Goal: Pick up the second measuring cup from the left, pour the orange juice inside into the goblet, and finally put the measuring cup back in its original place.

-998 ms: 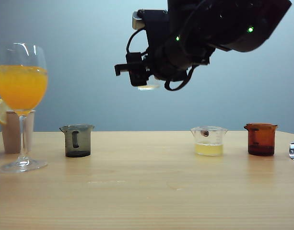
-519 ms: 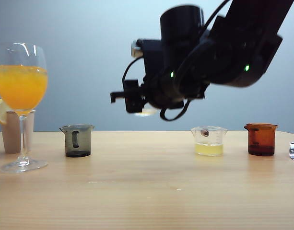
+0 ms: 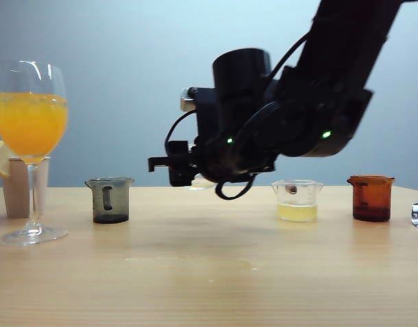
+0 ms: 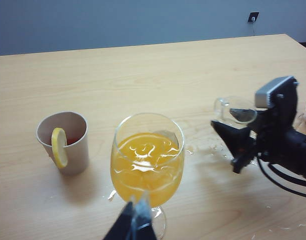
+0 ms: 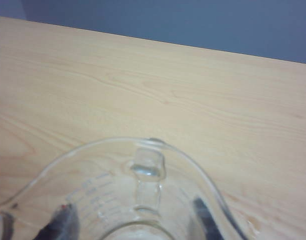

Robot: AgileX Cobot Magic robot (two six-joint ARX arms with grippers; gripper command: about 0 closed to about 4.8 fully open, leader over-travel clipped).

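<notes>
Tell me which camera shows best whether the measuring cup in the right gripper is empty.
The right wrist view: the second measuring cup fills the foreground, clear, with no orange showing. The left wrist view shows it small and clear in the right gripper, beside the full goblet. In the exterior view the arm hides nearly all of it.

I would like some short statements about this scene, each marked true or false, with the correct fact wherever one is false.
1. The goblet holds orange juice. True.
2. The right gripper carries a full measuring cup. False: the measuring cup it holds looks empty.
3. That cup stands on the table. False: it is held above the wood.
4. A lemon slice sits on the paper cup near the goblet. True.
5. The grey cup holds pale yellow liquid. False: the yellow liquid is in the clear cup further right.
</notes>
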